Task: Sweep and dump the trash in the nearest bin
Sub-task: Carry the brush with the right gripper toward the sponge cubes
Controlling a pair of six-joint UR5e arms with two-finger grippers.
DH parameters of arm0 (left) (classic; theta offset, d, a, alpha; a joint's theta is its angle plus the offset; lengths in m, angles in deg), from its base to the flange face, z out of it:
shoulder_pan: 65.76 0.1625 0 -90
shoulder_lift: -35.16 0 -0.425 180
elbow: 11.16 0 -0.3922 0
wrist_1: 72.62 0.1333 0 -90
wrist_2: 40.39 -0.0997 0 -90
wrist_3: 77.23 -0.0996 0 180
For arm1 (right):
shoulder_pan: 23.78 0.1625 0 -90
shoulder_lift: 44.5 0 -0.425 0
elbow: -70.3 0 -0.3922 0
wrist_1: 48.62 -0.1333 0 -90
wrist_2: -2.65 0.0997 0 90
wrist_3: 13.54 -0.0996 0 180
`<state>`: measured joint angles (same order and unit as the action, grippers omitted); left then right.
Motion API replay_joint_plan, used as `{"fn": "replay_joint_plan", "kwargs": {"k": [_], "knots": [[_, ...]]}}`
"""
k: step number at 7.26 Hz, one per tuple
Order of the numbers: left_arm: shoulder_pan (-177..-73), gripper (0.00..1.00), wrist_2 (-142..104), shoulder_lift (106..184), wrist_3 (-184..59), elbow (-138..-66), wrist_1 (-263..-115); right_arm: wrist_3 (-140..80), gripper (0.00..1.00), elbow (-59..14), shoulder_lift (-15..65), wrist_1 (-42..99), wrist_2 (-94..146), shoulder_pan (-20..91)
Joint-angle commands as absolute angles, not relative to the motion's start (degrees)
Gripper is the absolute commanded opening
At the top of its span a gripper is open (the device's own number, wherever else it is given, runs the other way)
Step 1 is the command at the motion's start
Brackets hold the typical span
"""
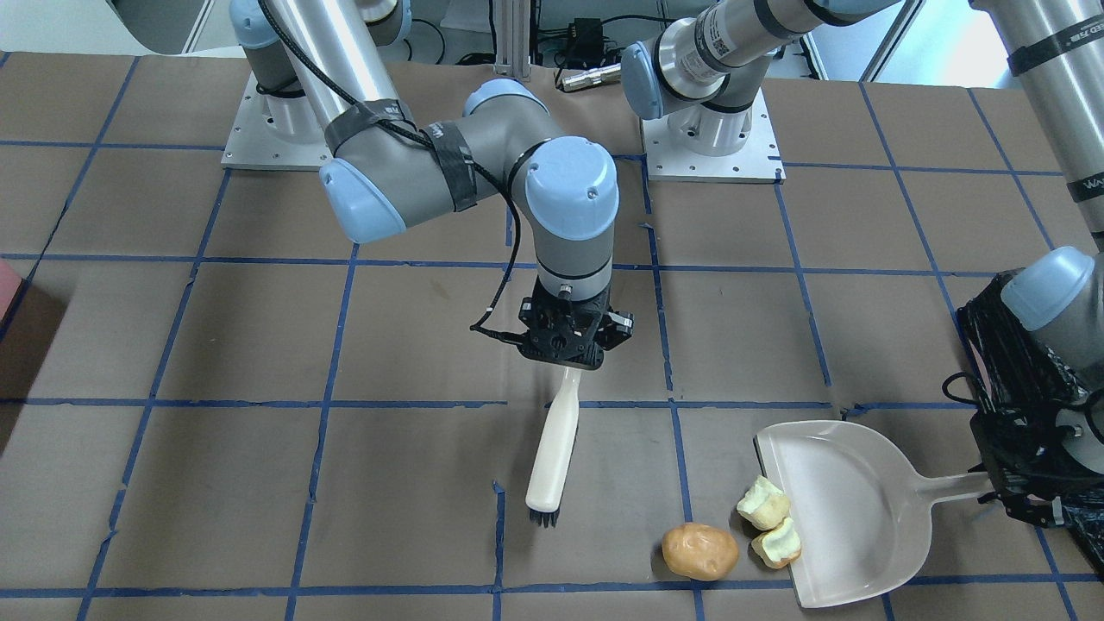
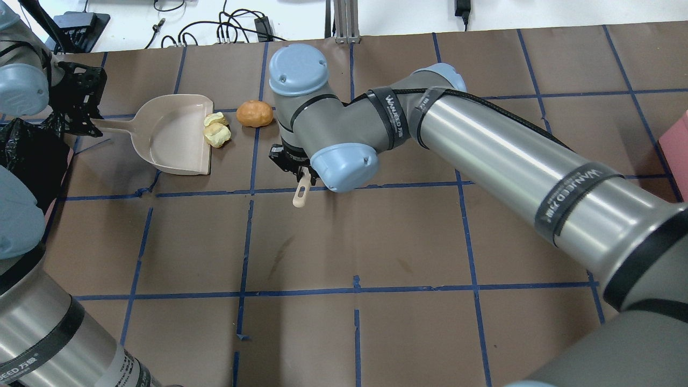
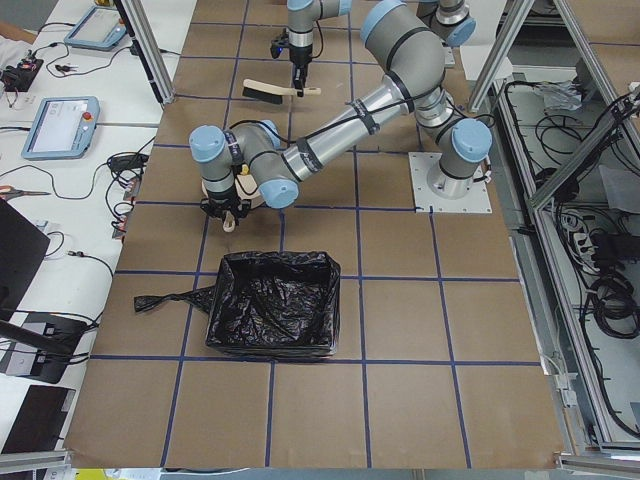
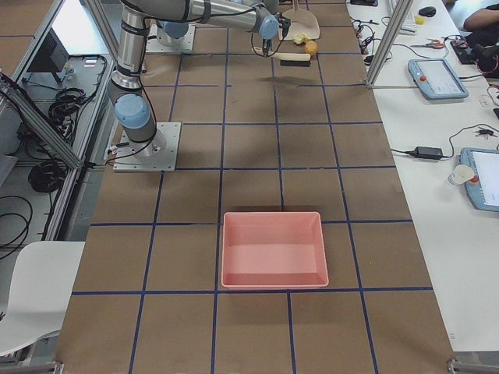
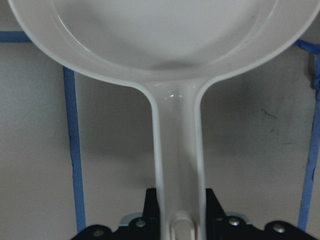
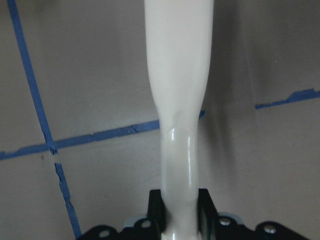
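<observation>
Left hand clamped on the handle of the dustpan. Two pale chunks sit at the dustpan's open lip, touching it. Orange-brown lump lies just beyond them, off the dustpan. Right hand is closed on the brush handle, well apart from the dustpan. Black-lined bin sits by the dustpan's handle end.
</observation>
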<state>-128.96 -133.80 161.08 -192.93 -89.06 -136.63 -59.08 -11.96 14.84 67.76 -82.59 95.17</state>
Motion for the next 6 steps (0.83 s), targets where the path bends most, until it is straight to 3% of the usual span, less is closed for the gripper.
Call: {"fn": "replay_joint_plan", "kwargs": {"k": [1, 6], "knots": [[-128.96, 0.05, -133.73, 161.11, -192.81, -89.12, -136.6, -75.33, 0.03, -1.98, 8.35, 63.02, -82.61, 96.45], [-129.4, 0.05, -133.9, 161.02, -190.96, -89.12, -136.07, -88.05, 0.03, 16.04, -2.64, 56.15, -82.34, 99.26]]}}
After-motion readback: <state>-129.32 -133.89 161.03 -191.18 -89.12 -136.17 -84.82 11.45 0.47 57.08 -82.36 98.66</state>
